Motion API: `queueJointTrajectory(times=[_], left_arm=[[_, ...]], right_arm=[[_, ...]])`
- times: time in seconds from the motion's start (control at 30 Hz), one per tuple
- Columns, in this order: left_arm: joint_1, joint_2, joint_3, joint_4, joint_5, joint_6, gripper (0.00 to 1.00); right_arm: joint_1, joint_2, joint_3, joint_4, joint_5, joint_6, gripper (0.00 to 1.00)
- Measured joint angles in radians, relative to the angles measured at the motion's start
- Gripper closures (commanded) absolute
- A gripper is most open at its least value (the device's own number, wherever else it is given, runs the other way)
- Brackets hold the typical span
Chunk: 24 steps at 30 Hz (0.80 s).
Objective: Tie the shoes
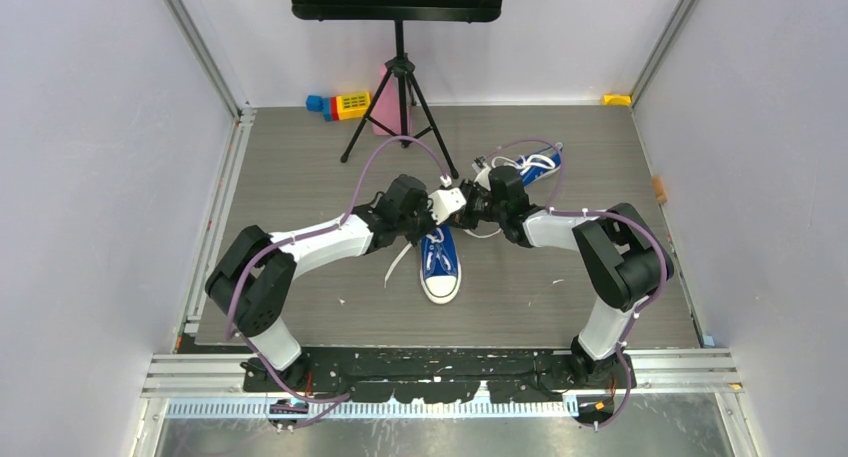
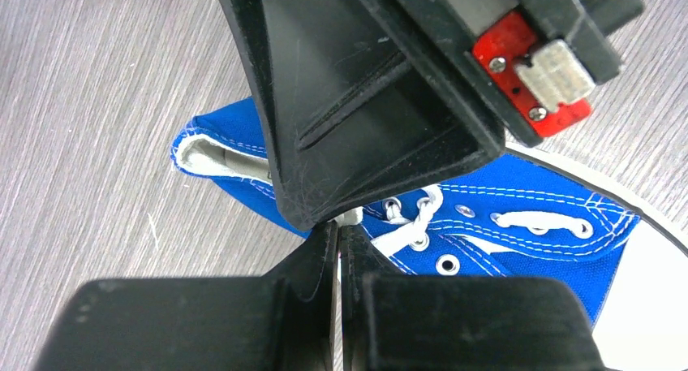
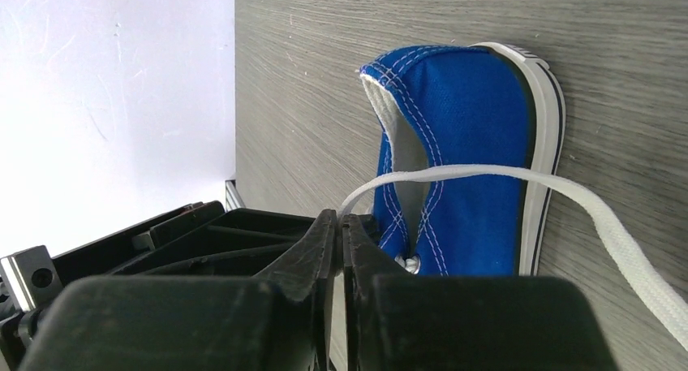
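Above the near shoe [image 1: 440, 269], left hand [image 2: 338, 225] and right hand [image 3: 339, 217] meet clenched, right pinching its lace [image 3: 487, 173].

Bright even diffuse light; faint soft shadows; white wall [image 3: 113, 87] blown out, right wrist view

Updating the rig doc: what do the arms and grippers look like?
The left arm and right arm have white link shells between bulky black joint housings; a purple cable loops along each. The left gripper and right gripper have matte black, scuffed, wedge-shaped fingers. A small red circuit board with a white connector sits on the right gripper's housing.
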Motion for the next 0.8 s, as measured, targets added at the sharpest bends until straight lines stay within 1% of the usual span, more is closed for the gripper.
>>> queueJointTrajectory(times=[0.07,0.13,0.2,0.33,0.5,0.57,0.6,0.63,0.67,0.73,0.77,0.8], left_arm=[[0.000,0.000,0.000,0.000,0.000,-0.002,1.00],[0.000,0.000,0.000,0.000,0.000,-0.003,0.96],[0.000,0.000,0.000,0.000,-0.003,-0.003,0.89],[0.000,-0.003,-0.001,0.000,-0.019,-0.006,0.71],[0.000,-0.056,-0.028,-0.006,-0.040,-0.030,0.60],[0.000,-0.093,-0.040,-0.013,-0.053,-0.054,0.49],[0.000,-0.112,-0.045,-0.016,-0.061,-0.064,0.47],[0.000,-0.134,-0.050,-0.018,-0.083,-0.089,0.46],[0.000,-0.155,-0.052,-0.019,-0.107,-0.113,0.41],[0.000,-0.197,-0.053,-0.023,-0.153,-0.166,0.15],[0.000,-0.211,-0.053,-0.023,-0.177,-0.189,0.10],[0.001,-0.227,-0.052,-0.024,-0.204,-0.232,0.10]], right_arm=[[0.000,0.000,0.000,0.000,0.000,-0.002,0.99],[0.000,0.000,0.000,-0.002,0.001,-0.003,1.00],[0.000,0.000,0.000,-0.008,0.002,-0.008,1.00],[0.000,0.000,0.000,-0.025,0.010,-0.023,1.00],[0.000,0.000,0.000,-0.037,0.010,-0.037,1.00],[0.000,0.000,0.001,-0.039,0.010,-0.047,1.00],[0.000,0.000,0.001,-0.040,0.010,-0.051,1.00],[0.000,0.000,0.001,-0.043,0.010,-0.055,1.00],[0.000,0.000,0.002,-0.045,0.009,-0.058,1.00],[0.000,0.000,0.003,-0.046,0.008,-0.068,1.00],[0.000,0.000,0.003,-0.046,0.008,-0.072,1.00],[0.000,0.000,0.003,-0.046,0.007,-0.078,1.00]])
